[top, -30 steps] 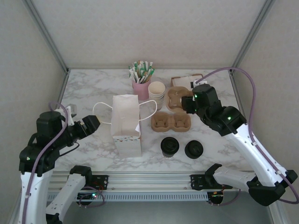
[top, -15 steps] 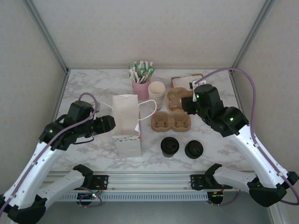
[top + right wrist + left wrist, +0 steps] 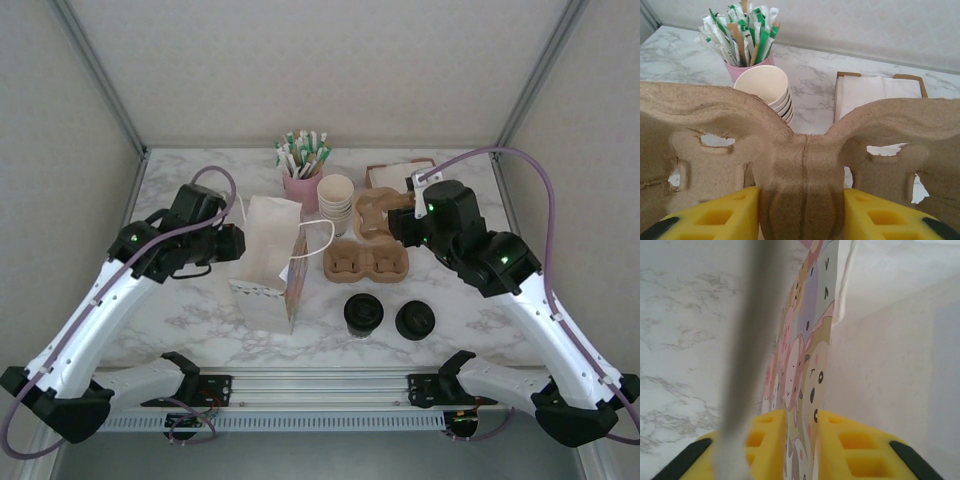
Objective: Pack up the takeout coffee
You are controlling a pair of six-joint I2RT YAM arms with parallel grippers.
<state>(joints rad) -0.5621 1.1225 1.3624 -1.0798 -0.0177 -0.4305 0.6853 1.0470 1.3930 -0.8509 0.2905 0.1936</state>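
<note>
Paper bag (image 3: 268, 262) at coffee's (image 3: 363, 314) 10 o'clock is risking tipping, left claw (image 3: 801, 440) closing on its wall, right claw (image 3: 801, 212) pinching carrier (image 3: 800, 150).

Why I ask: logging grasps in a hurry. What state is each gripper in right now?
Left gripper: closing on the wall of the paper bag.
Right gripper: closed on the cup carrier.

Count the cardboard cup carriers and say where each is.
2. One carrier lies on the table beside the paper bag; a second carrier is pinched in the right gripper, behind it. Nested extras may hide.
</note>
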